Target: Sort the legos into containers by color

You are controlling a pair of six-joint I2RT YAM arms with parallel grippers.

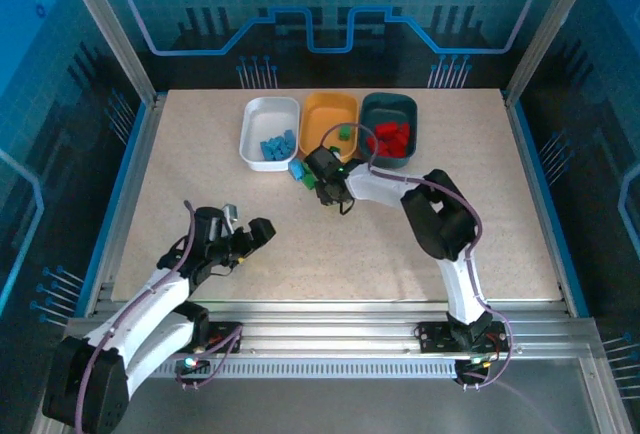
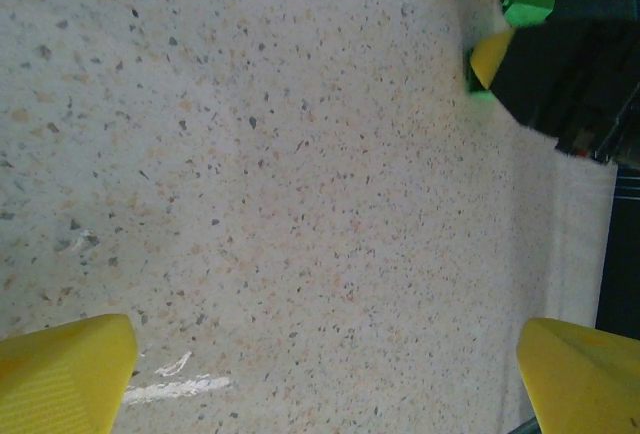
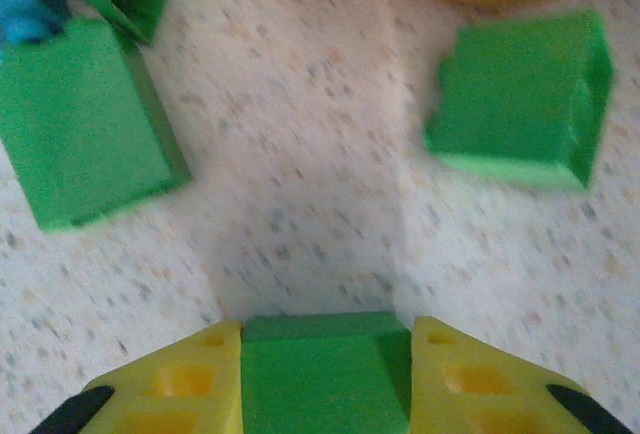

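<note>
Near edge, about 7 o'clock on the table [image 1: 180,174]: your left gripper [image 1: 262,231] hangs over bare surface, jaws spread wide, nothing in them. It's probably parked there to stay clear of the other arm.

Farther in, toward 12 o'clock, your right gripper [image 3: 325,354] is pinched on a green brick [image 3: 325,389], with the yellow fingers [image 3: 180,394] snug on both sides, low at the table. Looks like a fresh pick.

Three loose green bricks [image 3: 520,99] lie beyond it, two at 10 and one at 2 o'clock, apart from the held one, with a blue brick [image 1: 297,168] beside them.

Far edge, 11 to 1 o'clock:
- white tray [image 1: 268,114] holds blue bricks [image 1: 277,146]
- orange tray [image 1: 325,114] holds green pieces [image 1: 345,134]
- teal tray [image 1: 385,104] holds red bricks [image 1: 390,139]

The held brick likely goes in the orange tray, dead ahead.
</note>
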